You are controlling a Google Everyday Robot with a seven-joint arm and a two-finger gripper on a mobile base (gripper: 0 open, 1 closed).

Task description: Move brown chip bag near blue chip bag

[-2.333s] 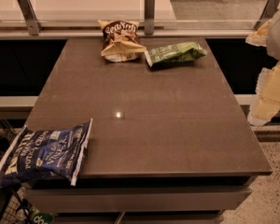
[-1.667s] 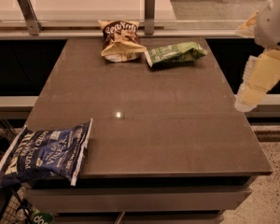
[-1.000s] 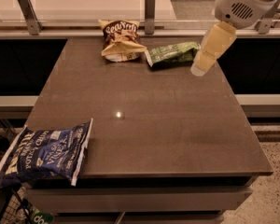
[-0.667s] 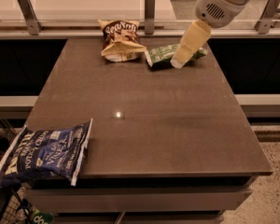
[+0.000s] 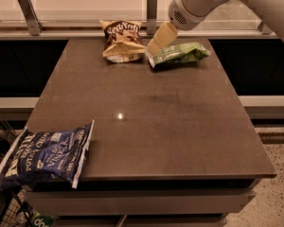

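Observation:
The brown chip bag (image 5: pixel 121 40) lies crinkled at the far middle of the dark table (image 5: pixel 180 108). The blue chip bag (image 5: pixel 43 154) lies flat at the near left corner, overhanging the edge. My gripper (image 5: pixel 161 39) hangs from the arm coming in from the upper right. It is above the far part of the table, just right of the brown bag and over the left end of the green bag, holding nothing that I can see.
A green chip bag (image 5: pixel 179 54) lies right of the brown bag at the far edge. A rail with metal posts (image 5: pixel 152 5) runs behind the table. A wire basket (image 5: pixel 19 212) sits below the near left corner.
My arm has swung in from the right side of the table toward the far middle, ending beside the brown bag. The bags have not moved.

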